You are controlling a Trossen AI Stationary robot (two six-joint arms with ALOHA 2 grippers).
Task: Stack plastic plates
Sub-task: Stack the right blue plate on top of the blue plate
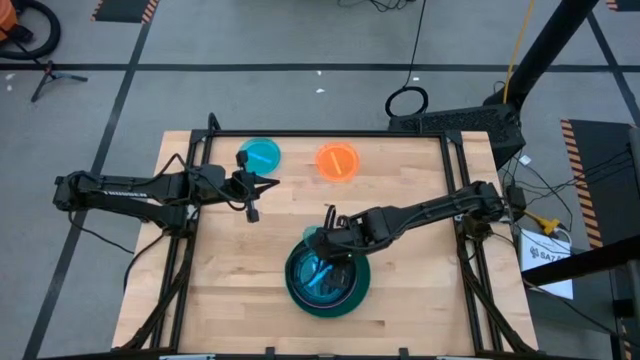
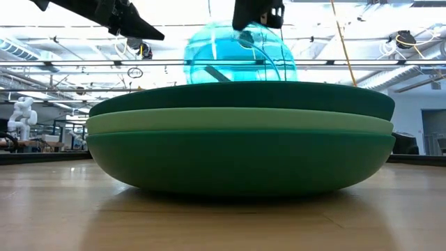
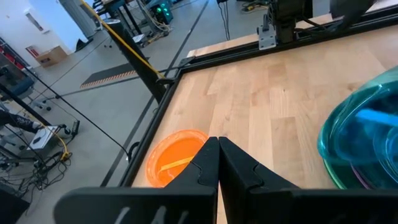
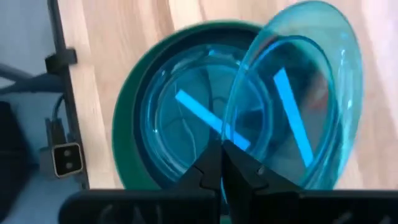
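Observation:
A stack of plates sits near the table's near edge. Its large green plates are at the bottom and a cyan plate lies on top. My right gripper is above the stack's far side, shut on another translucent cyan plate, which is tilted steeply. A third cyan plate and an orange plate rest flat near the far edge. My left gripper hovers shut just on the near side of that cyan plate. The orange plate lies beyond its fingers. My right gripper pinches the tilted cyan plate by its rim between the two fingers, coming from above and slanting down. The plate stands steeply on edge over the stack. The green rim hides its lower part, so I cannot tell whether it touches.
Bare wood lies between the two far plates and the stack, and to the stack's left and right. A dark metal frame runs along the table's edges. Cables and a black stand lie on the floor beyond the far edge.

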